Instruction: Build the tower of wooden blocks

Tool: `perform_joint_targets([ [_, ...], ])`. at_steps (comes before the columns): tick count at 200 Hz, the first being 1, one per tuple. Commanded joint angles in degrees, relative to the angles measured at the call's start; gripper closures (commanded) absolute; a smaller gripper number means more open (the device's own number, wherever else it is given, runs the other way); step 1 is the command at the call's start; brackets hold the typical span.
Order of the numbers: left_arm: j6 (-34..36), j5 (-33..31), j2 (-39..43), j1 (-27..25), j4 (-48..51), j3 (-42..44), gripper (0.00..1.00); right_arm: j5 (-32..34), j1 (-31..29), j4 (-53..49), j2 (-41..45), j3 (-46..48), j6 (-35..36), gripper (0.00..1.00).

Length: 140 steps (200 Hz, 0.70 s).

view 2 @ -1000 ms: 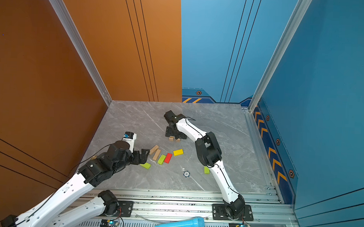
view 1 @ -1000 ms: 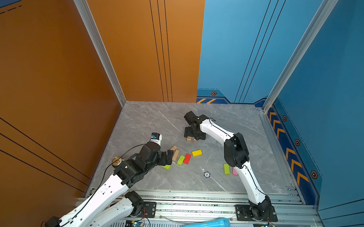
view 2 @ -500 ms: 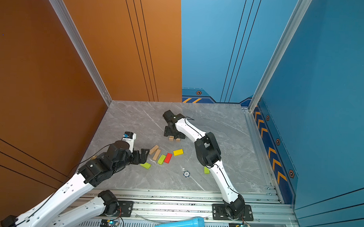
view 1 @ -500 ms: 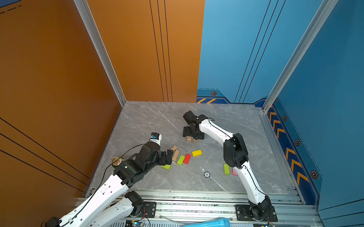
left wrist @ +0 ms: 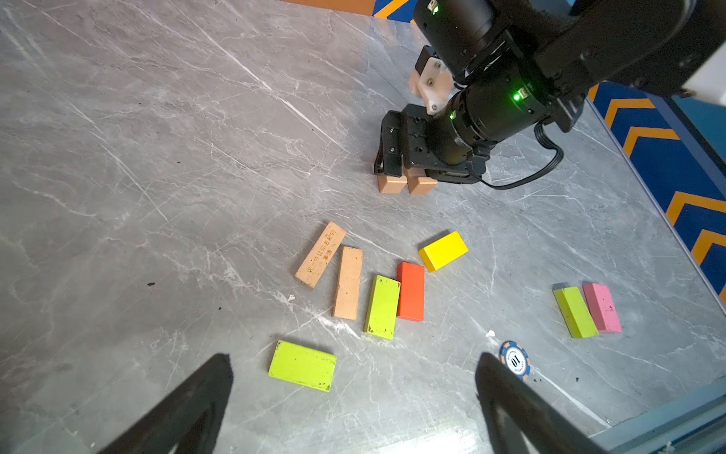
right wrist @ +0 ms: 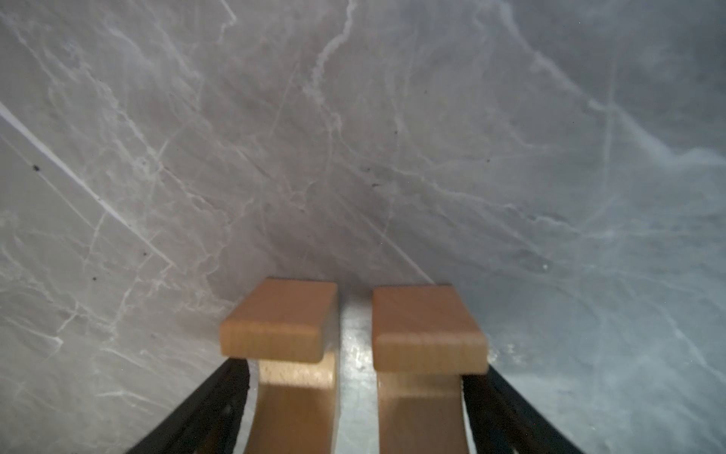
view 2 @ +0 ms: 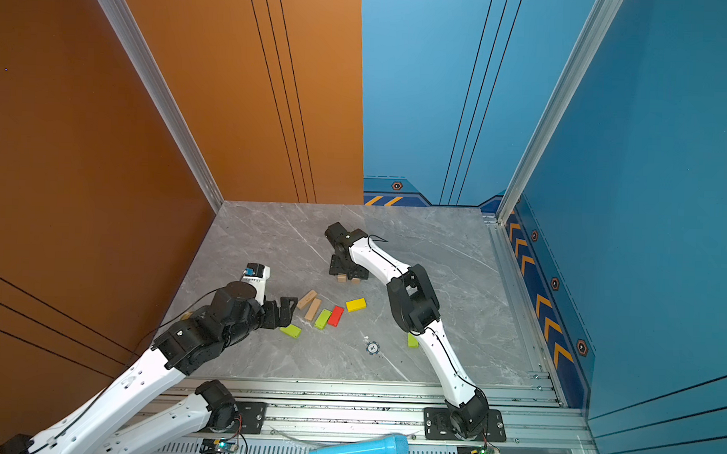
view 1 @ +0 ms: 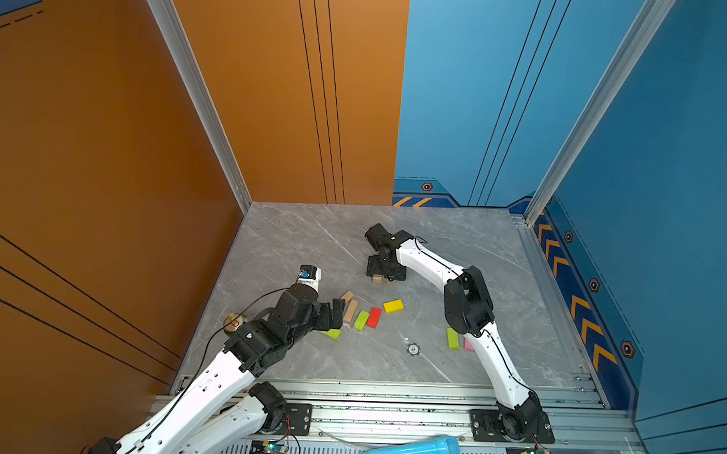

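In both top views the right pincer (view 1: pixel 385 274) points straight down near the middle of the grey marbled worktop (view 1: pixel 294 242). It straddles two notched tan wooden bricks (view 1: pixel 377 279) that stand side by side, the only beginnings of a tower I can see. The left pincer (view 1: pixel 336 314) hangs well above the worktop, beside the bricks lying flat: two plain tan wooden bricks (view 1: pixel 350 310), a lime green wooden brick (view 1: pixel 361 320) touching a red wooden brick (view 1: pixel 374 317), a yellow wooden brick (view 1: pixel 393 306) just beyond, and a second lime green brick (view 1: pixel 331 333) nearest that pincer. In the left wrist view its jaws are spread wide with nothing between them, and the second lime green brick lies just ahead. In the right wrist view the right pincer's black fingers (right wrist: pixel 212 408) flank the outer sides of the notched pair, jaws spread, with a strip of worktop showing between the two bricks. Whether the pads touch the wood I cannot tell. My worry is the squeeze: uneven pressure could tip one brick or skew the pair, leaving a crooked base. The left arm could also knock them if it reached in too early.
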State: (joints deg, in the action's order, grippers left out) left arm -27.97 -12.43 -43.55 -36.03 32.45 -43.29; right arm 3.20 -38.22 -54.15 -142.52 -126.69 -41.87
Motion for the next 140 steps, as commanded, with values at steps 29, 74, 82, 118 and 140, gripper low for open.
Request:
perform_joint_targets([
  [29, -0.4, 0.1, 0.4, 0.5, 0.4, -0.6, 0.02, 0.2, 0.4, -2.8, -2.0, -0.9, -0.1, 0.21],
  [74, -0.5, 0.3, 0.0, 0.7, 0.3, -0.6, 0.02, -0.2, 0.8, -2.8, -2.0, -1.0, 0.3, 0.22],
  [82, -0.6, 0.3, -0.1, 0.7, 0.4, -0.5, 0.02, -0.1, 0.8, -2.8, -2.0, -1.0, 0.3, 0.22],
  [118, -0.6, 0.2, -0.2, 0.8, 0.6, -0.5, 0.02, -0.3, 0.6, -2.8, -1.2, -1.2, 1.3, 0.11],
  [140, -0.5, 0.2, -0.3, 0.9, 0.6, -0.7, 0.02, 0.7, 0.1, -2.8, 1.0, -1.4, 2.8, 0.04],
])
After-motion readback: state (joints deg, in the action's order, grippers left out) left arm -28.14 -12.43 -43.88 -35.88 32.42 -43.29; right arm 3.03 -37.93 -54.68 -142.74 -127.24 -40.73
